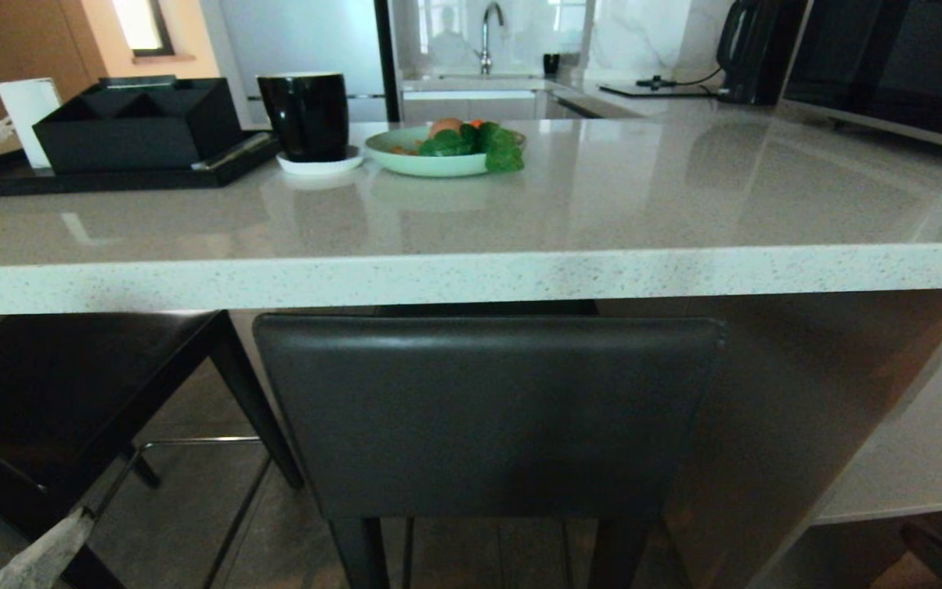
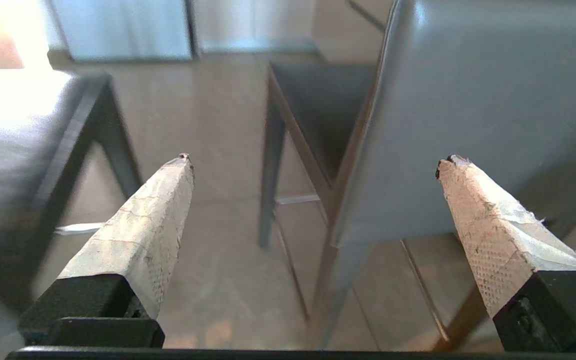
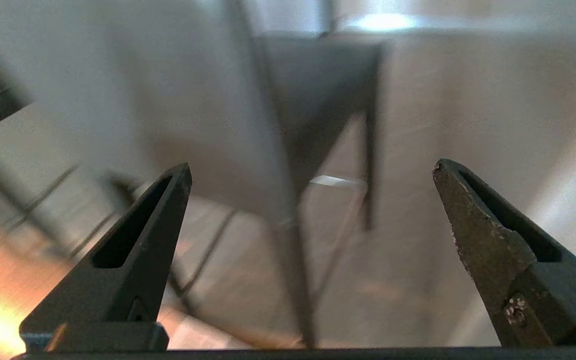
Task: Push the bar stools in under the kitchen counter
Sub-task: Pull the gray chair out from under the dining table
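centre stool (image 1: pixel 487 413): backrest faces you just below the tabletop (image 1: pixel 471 278) edge, seat partly under; you judge it nearly in.
left stool (image 1: pixel 54 393): seat juts out from under the edge, turned askew; you still have it to push.
left gripper (image 2: pixel 313 165): jaws wide, holding nothing, near the stools.
right gripper (image 3: pixel 310 172): jaws wide, empty.

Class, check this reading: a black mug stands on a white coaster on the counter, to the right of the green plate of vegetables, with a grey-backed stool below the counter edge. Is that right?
One detail is wrong. In the head view the black mug on its white coaster stands to the left of the green plate, not the right. The rest holds: both sit on the counter, and the grey-backed stool is below its edge.
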Controlling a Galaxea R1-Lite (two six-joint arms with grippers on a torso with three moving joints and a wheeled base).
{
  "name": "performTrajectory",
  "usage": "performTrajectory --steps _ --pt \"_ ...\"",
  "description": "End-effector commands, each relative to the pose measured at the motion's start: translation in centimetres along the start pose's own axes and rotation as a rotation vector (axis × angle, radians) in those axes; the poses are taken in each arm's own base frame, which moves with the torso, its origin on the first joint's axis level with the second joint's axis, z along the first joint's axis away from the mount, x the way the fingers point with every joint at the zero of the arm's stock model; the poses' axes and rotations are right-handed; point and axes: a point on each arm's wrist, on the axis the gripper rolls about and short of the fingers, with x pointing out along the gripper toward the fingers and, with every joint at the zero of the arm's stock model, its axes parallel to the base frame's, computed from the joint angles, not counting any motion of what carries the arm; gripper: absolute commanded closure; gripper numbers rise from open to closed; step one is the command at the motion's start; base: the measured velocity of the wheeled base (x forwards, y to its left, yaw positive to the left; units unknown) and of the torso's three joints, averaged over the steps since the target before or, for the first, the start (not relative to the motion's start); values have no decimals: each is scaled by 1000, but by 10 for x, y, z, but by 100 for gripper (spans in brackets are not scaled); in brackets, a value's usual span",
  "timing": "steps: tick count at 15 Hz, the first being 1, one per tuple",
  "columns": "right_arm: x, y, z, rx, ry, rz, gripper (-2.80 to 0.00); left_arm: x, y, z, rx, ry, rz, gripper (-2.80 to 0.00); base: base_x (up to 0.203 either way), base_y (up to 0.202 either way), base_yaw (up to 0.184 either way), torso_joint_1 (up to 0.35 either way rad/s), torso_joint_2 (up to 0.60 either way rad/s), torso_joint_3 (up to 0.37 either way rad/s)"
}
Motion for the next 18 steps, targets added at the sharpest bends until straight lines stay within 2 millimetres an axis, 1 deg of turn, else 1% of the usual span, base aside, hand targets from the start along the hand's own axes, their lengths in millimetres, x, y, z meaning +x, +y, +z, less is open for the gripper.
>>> performTrajectory --steps 1,2,3,5,7,10,12,18 --pt "12 -4 -5 36 78 83 -280 27 4 -16 -28 88 -51 -280 0 0 0 0 0 0" --pt "14 -4 -7 47 99 110 -280 30 4 -23 -36 99 -106 -280 0 0 0 0 0 0" --pt "18 -5 -8 58 117 127 -280 34 3 -24 -40 105 -170 -280 0 0 0 0 0 0" --pt "26 -7 -4 56 113 200 -280 41 2 -13 -37 85 -283 -280 0 0 0 0 0 0" --pt "37 -11 -2 61 122 262 -280 53 3 -12 -48 125 -318 -280 0 0 0 0 0 0" --pt "56 -18 -2 81 152 334 -280 74 6 -17 -69 193 -369 -280 0 0 0 0 0 0" --pt "67 -22 -1 74 140 375 -280 91 12 -20 -72 202 -366 -280 0 0 0 0 0 0" --pt "98 -35 -11 98 171 462 -280 137 23 -37 -63 179 -442 -280 0 0 0 0 0 0"
